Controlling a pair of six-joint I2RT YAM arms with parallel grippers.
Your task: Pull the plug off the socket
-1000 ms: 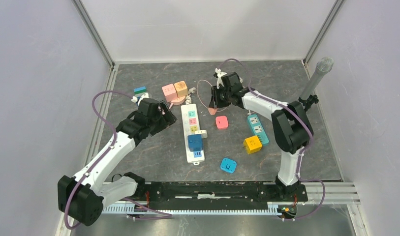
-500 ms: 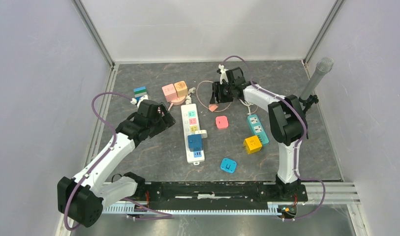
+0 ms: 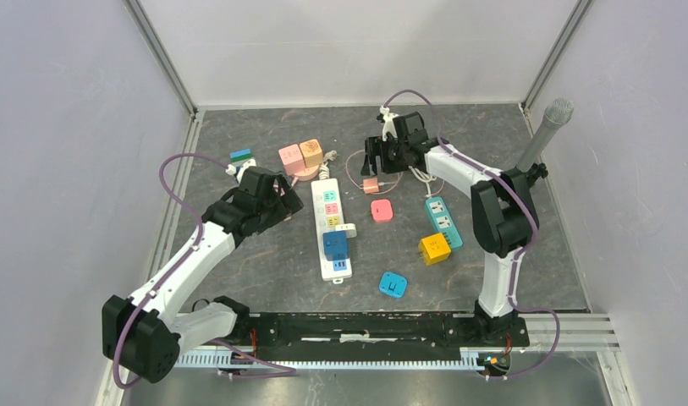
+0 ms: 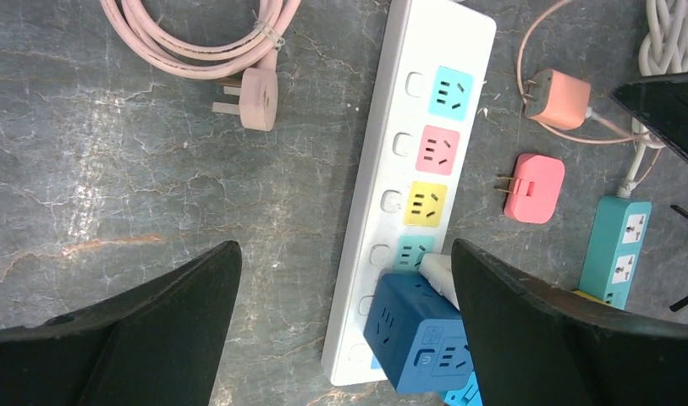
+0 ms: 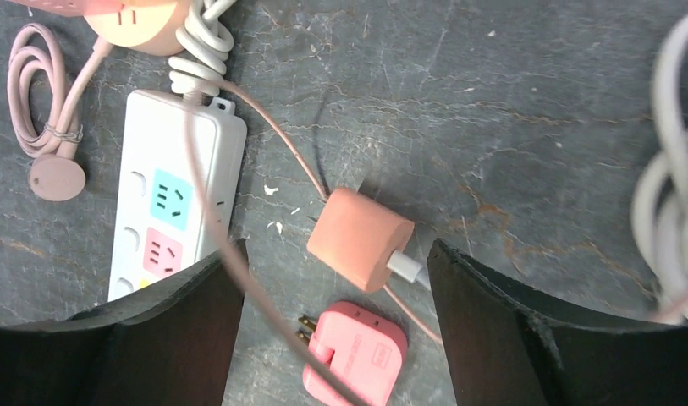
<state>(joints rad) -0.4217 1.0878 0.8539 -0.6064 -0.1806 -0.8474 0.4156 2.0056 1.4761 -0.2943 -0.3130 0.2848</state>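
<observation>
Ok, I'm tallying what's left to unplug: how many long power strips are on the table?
2. The white power strip lies mid-table; the teal power strip lies right of it, beside the yellow cube adapter.

We find bare tabletop (image 3: 268, 264) at seven o'clock of the power strip (image 3: 330, 222); at three o'clock, a pink adapter (image 3: 382, 210) lies near.
</observation>
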